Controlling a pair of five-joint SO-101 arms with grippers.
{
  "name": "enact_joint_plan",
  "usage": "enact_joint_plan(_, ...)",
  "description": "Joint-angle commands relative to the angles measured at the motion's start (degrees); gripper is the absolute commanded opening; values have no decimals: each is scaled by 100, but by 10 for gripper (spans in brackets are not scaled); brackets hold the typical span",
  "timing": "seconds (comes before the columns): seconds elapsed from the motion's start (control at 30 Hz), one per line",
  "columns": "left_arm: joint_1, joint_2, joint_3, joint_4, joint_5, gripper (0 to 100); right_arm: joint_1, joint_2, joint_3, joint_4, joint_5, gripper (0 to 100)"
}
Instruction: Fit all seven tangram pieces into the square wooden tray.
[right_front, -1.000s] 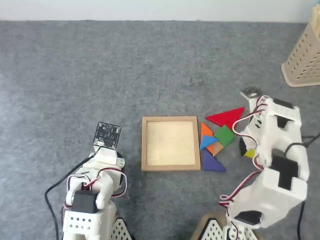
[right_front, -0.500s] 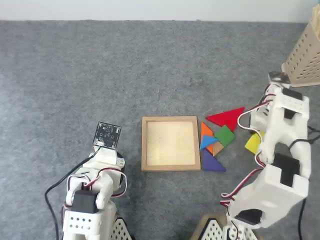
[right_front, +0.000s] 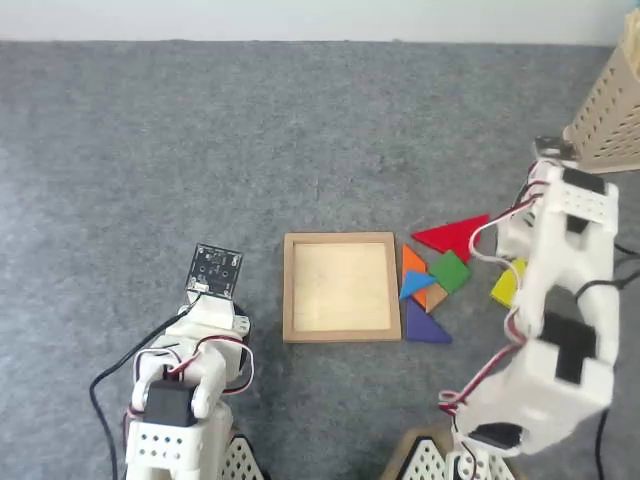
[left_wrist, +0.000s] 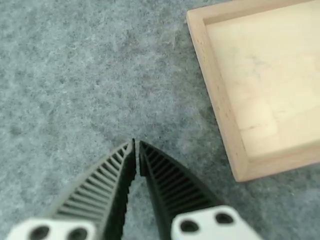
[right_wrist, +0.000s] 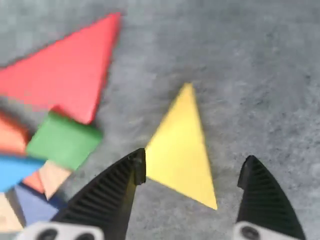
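right gripper (right_wrist: 194, 167) open over yellow triangle (right_wrist: 179, 142)
it lies apart from other pieces (right_front: 435, 275), open carpet (right_front: 150, 150) around; those sit just beside tray (right_front: 339, 238) right edge; left gripper (left_wrist: 136, 146) closed, holding nothing, near tray left edge

Bits you can't really make out

From above, the yellow triangle (right_front: 505, 287) sits half behind the right arm (right_front: 565, 270). The wooden tray (left_wrist: 216, 97) runs off the left wrist view's edge. The orange piece (right_wrist: 9, 136) and blue piece (right_wrist: 15, 170) are blurry and cropped.
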Motion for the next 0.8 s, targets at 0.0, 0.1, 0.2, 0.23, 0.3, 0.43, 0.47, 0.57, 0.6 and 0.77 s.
enact_joint_plan(0.0,-44,-123,-110,35,44,12,-391,-1068,1046,-602,677,292)
enact_joint_plan(0.1,-44,-123,-110,35,44,12,-576,-1059,1275,-585,976,295)
enact_joint_plan(0.2,-44,-123,-110,35,44,12,-514,-664,1152,-549,1029,296)
enact_joint_plan(0.23,-44,-123,-110,35,44,12,-435,-479,1073,-541,1029,296)
enact_joint_plan(0.3,-44,-123,-110,35,44,12,-259,-75,826,-532,1029,296)
enact_joint_plan(0.43,-44,-123,-110,35,44,12,-40,593,492,-523,1037,296)
enact_joint_plan(0.47,-44,-123,-110,35,44,12,-31,743,431,-523,1037,294)
enact_joint_plan(0.57,-44,-123,-110,35,44,12,-4,1077,220,-532,1037,293)
enact_joint_plan(0.6,-44,-123,-110,35,44,12,-4,1147,167,-532,1029,293)
enact_joint_plan(0.77,-44,-123,-110,35,44,12,-4,1323,88,-532,1020,263)
